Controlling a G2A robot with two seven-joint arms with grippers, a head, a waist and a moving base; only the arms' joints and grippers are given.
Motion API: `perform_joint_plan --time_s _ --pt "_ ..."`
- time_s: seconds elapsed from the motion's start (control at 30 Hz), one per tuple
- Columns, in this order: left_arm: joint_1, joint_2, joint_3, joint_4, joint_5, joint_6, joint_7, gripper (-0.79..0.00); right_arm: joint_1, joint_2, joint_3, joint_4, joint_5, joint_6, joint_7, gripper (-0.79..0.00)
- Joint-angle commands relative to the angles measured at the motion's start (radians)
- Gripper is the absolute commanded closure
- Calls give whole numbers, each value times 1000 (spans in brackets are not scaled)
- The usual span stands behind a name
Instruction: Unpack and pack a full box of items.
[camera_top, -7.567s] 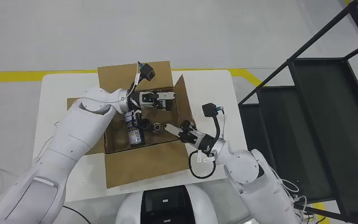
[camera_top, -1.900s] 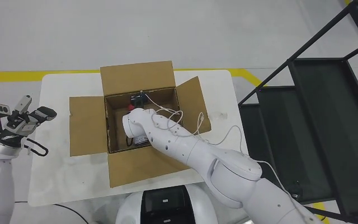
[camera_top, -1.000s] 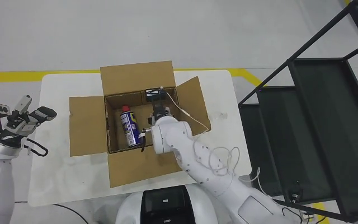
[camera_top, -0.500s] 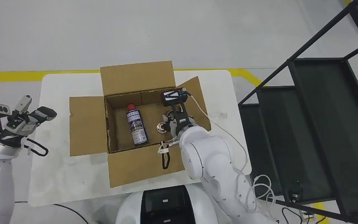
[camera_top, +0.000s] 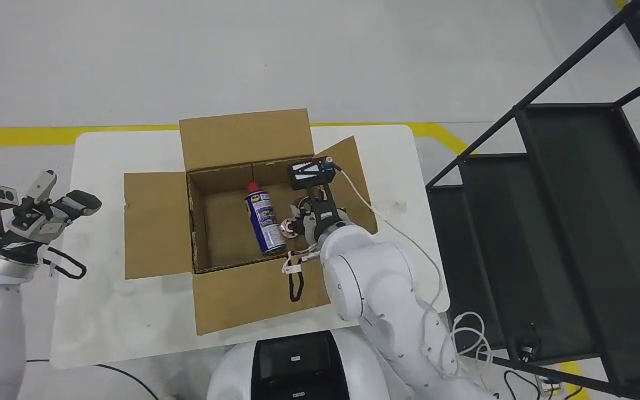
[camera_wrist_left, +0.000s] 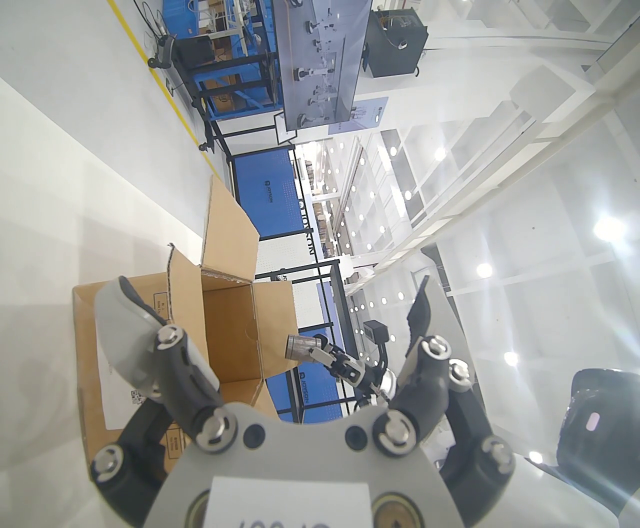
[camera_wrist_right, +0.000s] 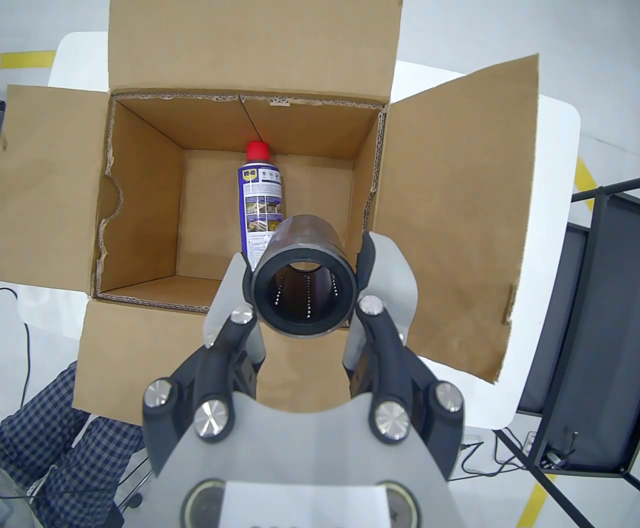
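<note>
An open cardboard box (camera_top: 250, 135) stands on the white table (camera_top: 110, 310), all flaps folded out. A blue spray can (camera_top: 264, 220) with a red cap lies on the box floor, also seen as the spray can (camera_wrist_right: 260, 200) in the right wrist view. My right gripper (camera_wrist_right: 304, 280) is shut on a dark metal cylinder (camera_wrist_right: 304, 295) with a hollow bore, held above the box's right side. From above, that gripper (camera_top: 300, 225) sits next to the right flap. My left gripper (camera_top: 62, 197) hovers off the table's left edge, open with nothing in it; its fingers (camera_wrist_left: 125, 310) stand wide apart.
A black metal stair frame (camera_top: 540, 200) stands right of the table. The box's right flap (camera_top: 345, 190) tilts upward beside my right arm. Bare table surface lies left of and behind the box.
My right arm is at the box's right side, now with the cylinder in its grip. The spray can has shifted right on the box floor. The left arm has moved out to the table's left edge.
</note>
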Motion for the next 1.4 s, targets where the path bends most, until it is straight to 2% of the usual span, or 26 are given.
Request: perform_joint_plan --time_s 0.0,0.07,0.4,0.57,0.7,0.87,0.97,1.23,1.37 --pt "0 0 0 0 0 0 0 -785 -1 1 0 3 -9 -8 -10 0" --pt "0 0 0 0 0 0 0 -785 -31 5 2 -6 -20 -45 -46 0" --pt "0 0 0 0 0 0 0 -785 -193 32 162 -214 -20 -202 -47 0" --pt "0 0 0 0 0 0 0 -785 -190 38 283 -214 86 -236 -86 0" --pt "0 0 0 0 0 0 0 -785 -174 42 429 -214 173 -220 -113 0" --pt "0 0 0 0 0 0 0 -785 -174 50 599 -214 282 -231 -108 0" --pt "0 0 0 0 0 0 0 -785 -189 56 664 -214 330 -250 -83 0" --pt "0 0 0 0 0 0 0 -785 -282 66 712 -214 370 -259 -56 0" --pt "0 0 0 0 0 0 0 -785 -306 70 723 -150 381 -270 -98 0"
